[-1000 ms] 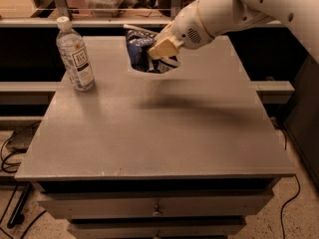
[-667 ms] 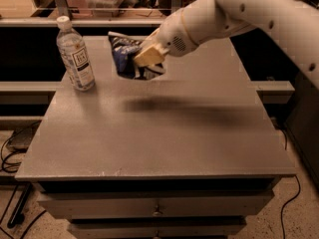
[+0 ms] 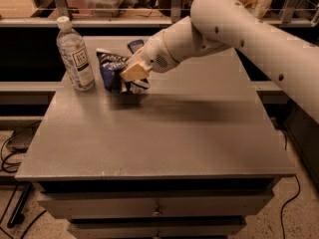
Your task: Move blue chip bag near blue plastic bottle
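Gripper [image 3: 130, 75] letting go of blue chip bag [image 3: 108, 66]. Over last second bag moved left and down. Now low over surface [image 3: 164, 143], contact unclear, just beside blue plastic bottle [image 3: 75, 54] at its 3 o'clock. Your placement looks nearly met; release under way.

Dim warm light; hand [image 3: 131, 75] releasing bag [image 3: 110, 66] shadows table [image 3: 164, 148] beneath.

This looks like a lab or office test bay to me: I work over a plain grey drawer cabinet [image 3: 149, 148], with loose cables [image 3: 6, 156] trailing on the speckled floor [image 3: 299, 220] left of it and a metal-post railing [image 3: 175, 4] behind it. My gripper [image 3: 130, 74] sits over the cabinet's far left part, letting go of the blue chip bag [image 3: 110, 66].
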Available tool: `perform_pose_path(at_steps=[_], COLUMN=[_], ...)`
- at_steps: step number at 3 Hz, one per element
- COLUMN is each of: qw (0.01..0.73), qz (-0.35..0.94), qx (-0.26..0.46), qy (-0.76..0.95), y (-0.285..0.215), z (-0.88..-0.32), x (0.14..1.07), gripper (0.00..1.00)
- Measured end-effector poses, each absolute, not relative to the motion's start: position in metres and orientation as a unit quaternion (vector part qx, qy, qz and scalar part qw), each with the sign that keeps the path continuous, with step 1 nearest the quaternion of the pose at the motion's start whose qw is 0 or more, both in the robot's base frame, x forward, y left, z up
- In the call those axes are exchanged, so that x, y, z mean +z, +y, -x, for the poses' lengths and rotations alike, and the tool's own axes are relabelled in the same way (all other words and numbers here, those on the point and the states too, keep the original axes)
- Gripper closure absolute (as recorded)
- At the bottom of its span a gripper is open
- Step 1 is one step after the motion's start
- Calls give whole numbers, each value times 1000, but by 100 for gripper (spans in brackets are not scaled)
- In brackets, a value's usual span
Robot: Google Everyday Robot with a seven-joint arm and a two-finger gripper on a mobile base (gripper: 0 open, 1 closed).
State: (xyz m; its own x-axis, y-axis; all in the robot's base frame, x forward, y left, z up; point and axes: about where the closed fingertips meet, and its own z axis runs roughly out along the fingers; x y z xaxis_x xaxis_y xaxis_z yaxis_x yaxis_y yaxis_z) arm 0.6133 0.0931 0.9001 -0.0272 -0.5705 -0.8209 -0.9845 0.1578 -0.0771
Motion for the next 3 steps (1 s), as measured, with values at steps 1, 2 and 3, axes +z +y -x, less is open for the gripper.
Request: perform_pose_path(at_steps=[1,2,3], qw=[372,371,371], qz=[584,579,580], qx=[290,289,289], qy=[661,666,666], y=[108,110,111], z=[-612,-613,-613], x=[888,882,882], gripper=[27,4,0])
